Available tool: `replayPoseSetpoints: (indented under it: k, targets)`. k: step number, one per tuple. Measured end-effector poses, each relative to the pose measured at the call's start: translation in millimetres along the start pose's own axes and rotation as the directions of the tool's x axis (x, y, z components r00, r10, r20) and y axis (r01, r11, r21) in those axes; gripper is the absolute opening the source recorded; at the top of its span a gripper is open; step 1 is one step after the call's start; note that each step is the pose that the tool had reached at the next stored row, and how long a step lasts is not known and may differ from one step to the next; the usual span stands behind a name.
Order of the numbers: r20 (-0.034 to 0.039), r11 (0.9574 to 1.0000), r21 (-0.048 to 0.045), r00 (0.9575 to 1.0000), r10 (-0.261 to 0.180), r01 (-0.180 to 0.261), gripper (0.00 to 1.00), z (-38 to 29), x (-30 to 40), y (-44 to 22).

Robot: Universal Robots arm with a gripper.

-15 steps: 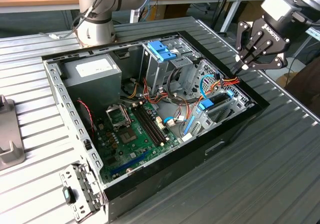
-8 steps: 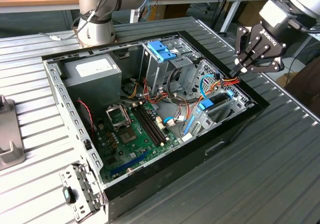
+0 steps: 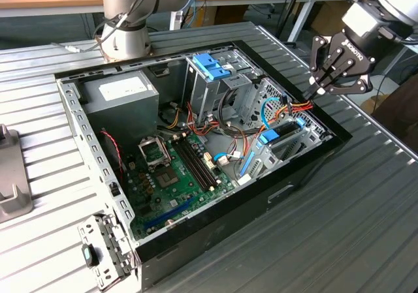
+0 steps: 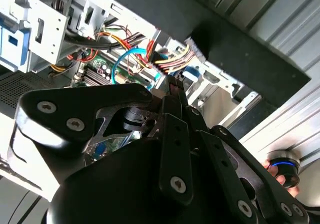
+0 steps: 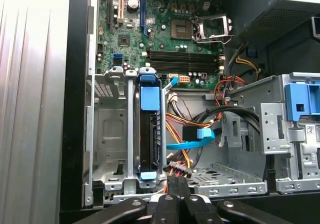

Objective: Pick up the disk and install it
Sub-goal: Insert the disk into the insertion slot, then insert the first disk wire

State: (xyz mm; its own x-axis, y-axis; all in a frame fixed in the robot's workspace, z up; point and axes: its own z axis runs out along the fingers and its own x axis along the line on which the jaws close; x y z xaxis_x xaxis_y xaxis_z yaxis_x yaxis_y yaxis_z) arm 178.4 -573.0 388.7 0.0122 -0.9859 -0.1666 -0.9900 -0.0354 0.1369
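End effector (image 3: 321, 87) fingers pressed together, empty, above case edge; disk (image 5: 150, 134) sits upright in bay.

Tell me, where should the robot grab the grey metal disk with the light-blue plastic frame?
Probably by its light-blue frame's exposed edge, from the case's open side: the grey metal disk stands on edge in a metal bay whose walls cover both flat faces.

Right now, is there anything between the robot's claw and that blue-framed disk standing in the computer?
A bundle of coloured power wires with a connector lies just ahead of the gripper, beside the near end of the disk, which stands on edge in its metal bay. The wires could snag; otherwise nothing visible blocks the way.
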Motion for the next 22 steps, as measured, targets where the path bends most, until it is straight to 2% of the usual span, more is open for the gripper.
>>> replayPoseSetpoints:
  k: [7, 8, 9, 12, 16, 22]
  targets:
    - [-0.0001, 1.0, -0.0009, 1.0, 0.0, 0.0, 0.1, 0.3, 0.1, -1.5]
    - [-0.0001, 1.0, -0.0009, 1.0, 0.0, 0.0, 0.29, 0.3, 0.1, -1.6]
    - [0.0001, 1.0, -0.001, 1.0, 0.0, 0.0, 0.36, 0.8, 0.2, -1.9]
    - [-0.0002, 1.0, -0.0021, 1.0, 0.0, 0.0, 0.36, 3.3, 0.0, -5.2]
    - [-0.0006, 1.0, -0.003, 1.0, -0.003, 0.003, 0.36, 6.9, -9.2, -8.2]
    - [-0.0014, 0.9999, -0.0059, 0.9999, -0.01, 0.01, 0.36, 10.1, -8.7, -17.4]
